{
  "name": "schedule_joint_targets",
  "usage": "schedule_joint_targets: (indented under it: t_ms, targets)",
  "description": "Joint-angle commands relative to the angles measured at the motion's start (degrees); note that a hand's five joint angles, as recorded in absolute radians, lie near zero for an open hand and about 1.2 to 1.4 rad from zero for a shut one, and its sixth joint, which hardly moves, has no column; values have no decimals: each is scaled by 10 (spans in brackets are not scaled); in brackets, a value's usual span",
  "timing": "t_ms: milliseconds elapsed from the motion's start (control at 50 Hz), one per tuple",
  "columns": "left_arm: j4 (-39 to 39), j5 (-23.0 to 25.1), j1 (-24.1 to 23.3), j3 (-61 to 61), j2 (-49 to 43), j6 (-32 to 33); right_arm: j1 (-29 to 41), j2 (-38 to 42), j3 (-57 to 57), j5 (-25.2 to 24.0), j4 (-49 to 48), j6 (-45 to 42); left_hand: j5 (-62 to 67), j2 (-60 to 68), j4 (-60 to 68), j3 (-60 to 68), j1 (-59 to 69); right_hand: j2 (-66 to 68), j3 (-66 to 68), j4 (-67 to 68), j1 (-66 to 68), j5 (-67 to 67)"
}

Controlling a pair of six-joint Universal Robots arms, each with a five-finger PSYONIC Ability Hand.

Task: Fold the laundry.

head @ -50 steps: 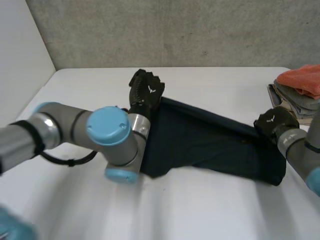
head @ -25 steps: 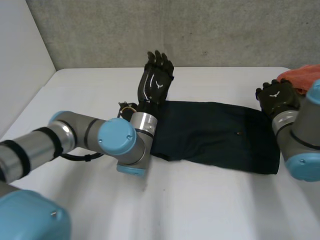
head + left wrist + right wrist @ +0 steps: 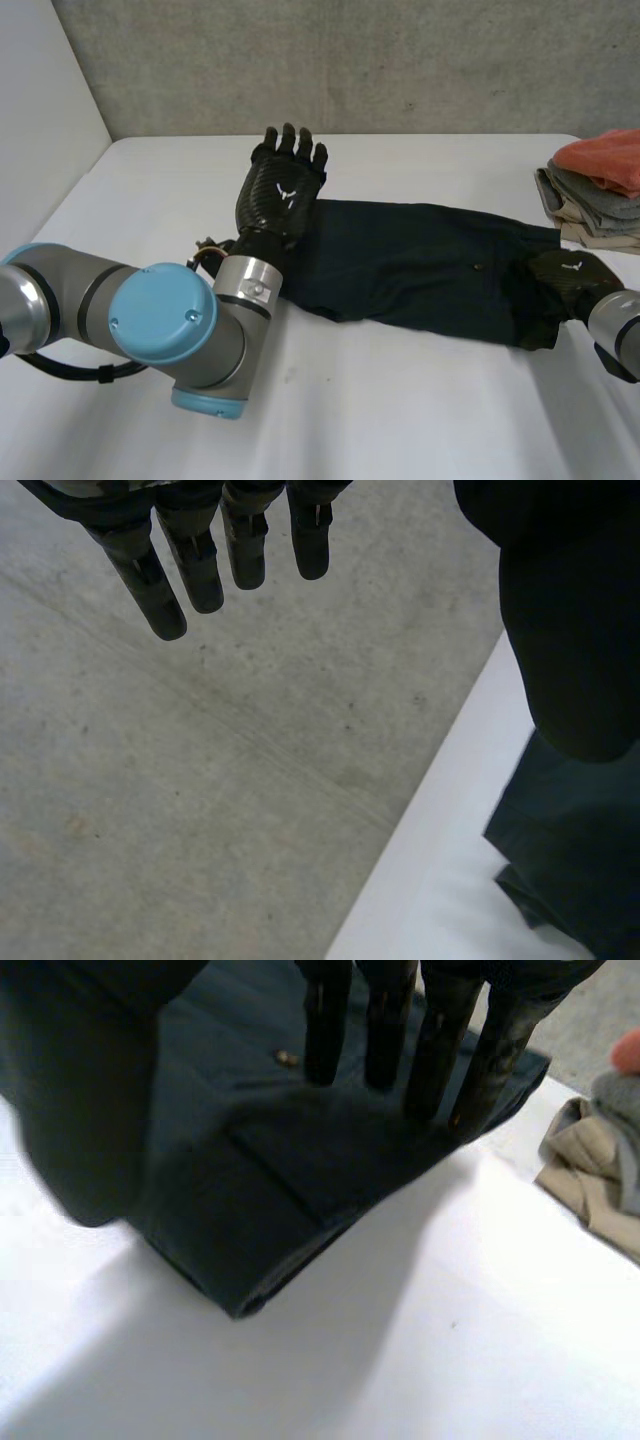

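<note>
A dark navy cloth (image 3: 420, 265) lies folded in a long band across the middle of the white table (image 3: 400, 420). My left hand (image 3: 283, 190) is raised over the cloth's left end, palm down and fingers straight; in the left wrist view its fingers (image 3: 190, 560) point at the concrete wall, with the cloth (image 3: 565, 860) beside them. My right hand (image 3: 565, 275) hovers at the cloth's right end near the front corner. In the right wrist view its straight fingers (image 3: 385, 1020) reach over the folded edge of the cloth (image 3: 280, 1190).
A pile of folded laundry (image 3: 600, 185), orange on top of grey and beige, sits at the back right corner and shows again as the pile (image 3: 590, 1180) past my right fingertips. My left arm's elbow (image 3: 165, 325) hangs over the front left of the table.
Both hands have opened and let the cloth go. The left hand rose off its left end; the right hand shifted slightly and turned at the right end. The cloth lies flatter.
</note>
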Motion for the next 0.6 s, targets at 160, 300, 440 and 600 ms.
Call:
schedule_joint_targets:
  t_ms: [160, 300, 440, 600]
  targets:
    - [0, -15, 3, -19, 4, -4, -55, 7, -8, -4, -28, -90, -26, -15, -16, -20, -10, 584, 582, 587, 613, 584]
    - [-1, -16, 7, -38, 41, -4, -105, -23, -20, 7, 23, -280, -26, -15, -16, -20, -10, 584, 582, 587, 613, 584]
    - [-1, -15, 18, -70, 78, -5, -87, -29, -64, -4, 38, -361, -26, -15, -16, -20, -10, 584, 582, 587, 613, 584]
    - [-1, -19, 19, -83, 89, -25, 125, -15, -128, -75, -35, -377, -26, -15, -16, -20, -10, 584, 582, 587, 613, 584]
